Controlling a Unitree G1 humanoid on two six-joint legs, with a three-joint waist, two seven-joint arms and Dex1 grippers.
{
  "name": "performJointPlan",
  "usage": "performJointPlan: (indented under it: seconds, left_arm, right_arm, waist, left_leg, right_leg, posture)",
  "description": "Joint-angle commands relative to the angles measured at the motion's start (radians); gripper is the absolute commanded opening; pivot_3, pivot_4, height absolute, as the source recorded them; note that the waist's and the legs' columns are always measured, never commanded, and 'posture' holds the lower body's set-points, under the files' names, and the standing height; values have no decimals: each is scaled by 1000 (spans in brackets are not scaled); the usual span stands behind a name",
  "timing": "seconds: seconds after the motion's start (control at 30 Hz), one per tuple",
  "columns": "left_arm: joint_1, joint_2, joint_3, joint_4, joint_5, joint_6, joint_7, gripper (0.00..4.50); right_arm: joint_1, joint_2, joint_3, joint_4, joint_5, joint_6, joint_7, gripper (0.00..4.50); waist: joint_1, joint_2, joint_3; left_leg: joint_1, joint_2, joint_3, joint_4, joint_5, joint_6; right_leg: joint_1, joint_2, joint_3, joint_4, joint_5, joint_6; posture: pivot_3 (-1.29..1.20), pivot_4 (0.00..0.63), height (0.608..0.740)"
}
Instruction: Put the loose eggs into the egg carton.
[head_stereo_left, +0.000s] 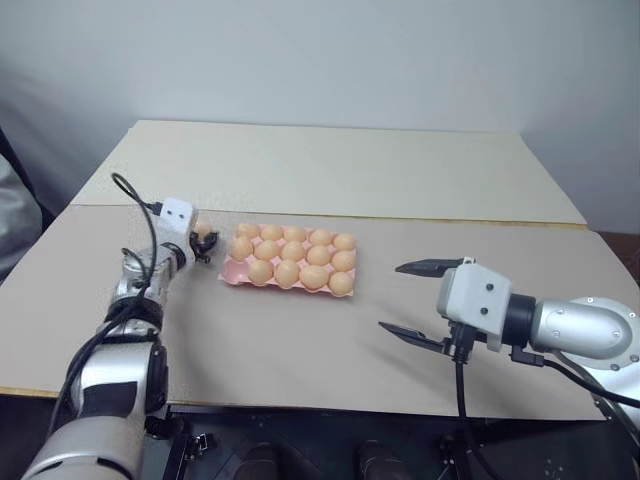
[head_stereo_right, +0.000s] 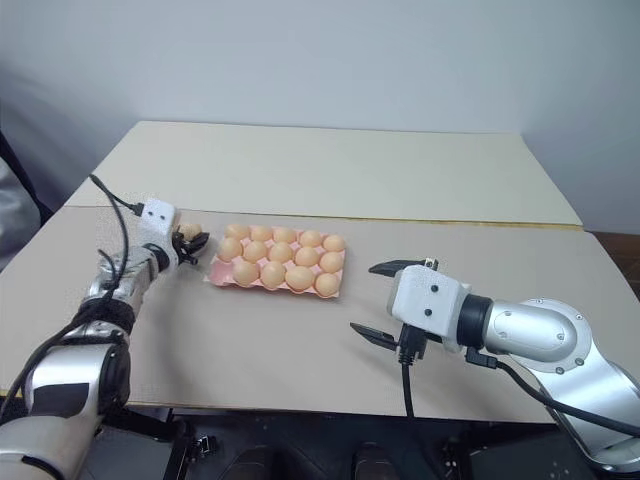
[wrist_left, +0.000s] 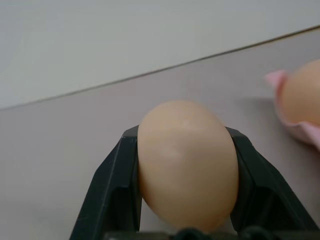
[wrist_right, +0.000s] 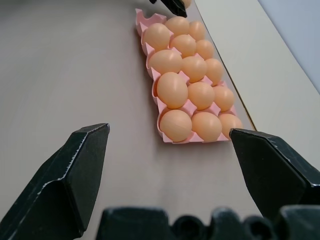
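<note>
A tan-orange egg (wrist_left: 187, 165) sits clamped between the two black fingers of my left gripper (head_stereo_left: 204, 245), just off the left end of the egg carton (head_stereo_left: 228, 272) and a little above the table. The pale-pink carton lies mid-table with several eggs (head_stereo_left: 292, 250) in its cups. Its front-left corner cup (wrist_right: 145, 17) holds nothing. My right gripper (head_stereo_left: 415, 298) hovers to the right of the carton, open, nothing between its fingers (wrist_right: 75, 170), and it points toward the carton.
The grey-beige table (head_stereo_left: 300, 350) runs to a front edge close to me. A lighter board (head_stereo_left: 330, 165) adjoins it behind a seam beyond the carton. A black cable (head_stereo_left: 135, 195) loops off my left wrist.
</note>
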Motion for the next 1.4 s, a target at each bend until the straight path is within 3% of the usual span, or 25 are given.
performJointPlan:
  seconds: [0.03, 0.27, 0.63, 0.9, 1.2, 1.4]
  left_arm:
    - [84, 54, 15, -232, -108, -7, -235, 1830]
    - [193, 136, -31, -445, -171, 117, -468, 1830]
    - [159, 123, -91, -377, -119, 72, -490, 1830]
    - [127, 94, -79, -313, -106, -2, -441, 4330]
    - [151, 118, -41, -354, -166, 0, -499, 4330]
    - [230, 185, 4, -448, -206, 38, -526, 4330]
  right_arm:
    - [-1, -2, -35, -29, -1, -11, -5, 4500]
    - [-6, -2, -36, -34, 2, -18, 0, 4500]
    - [-24, -4, -37, -59, -4, -7, -14, 4500]
    - [-24, -2, -45, -82, 1, 9, -29, 4500]
    - [-13, -2, -46, -82, 1, 1, -23, 4500]
    - [-7, -2, -49, -78, 0, -5, -19, 4500]
  waist:
    - [2, 0, 0]
    - [11, 0, 0]
    - [9, 0, 0]
    - [10, 0, 0]
    - [8, 0, 0]
    - [5, 0, 0]
  left_leg:
    - [0, 0, 0, 0, 0, 0]
    - [2, 0, 0, 1, 0, 0]
    - [1, 0, 0, 1, 0, 0]
    - [1, 0, 0, 1, 0, 0]
    - [1, 0, 0, 1, 0, 0]
    - [1, 0, 0, 1, 0, 0]
  right_leg:
    - [0, 0, 0, 0, 0, 0]
    - [2, 0, 0, 0, 0, 0]
    - [2, 0, 0, 0, 0, 0]
    - [2, 0, 0, 0, 0, 0]
    - [2, 0, 0, 0, 0, 0]
    - [1, 0, 0, 0, 0, 0]
  posture:
    - [0, 150, 740]
    - [0, 150, 740]
    - [0, 150, 740]
    - [0, 150, 740]
    - [0, 150, 740]
    - [0, 150, 740]
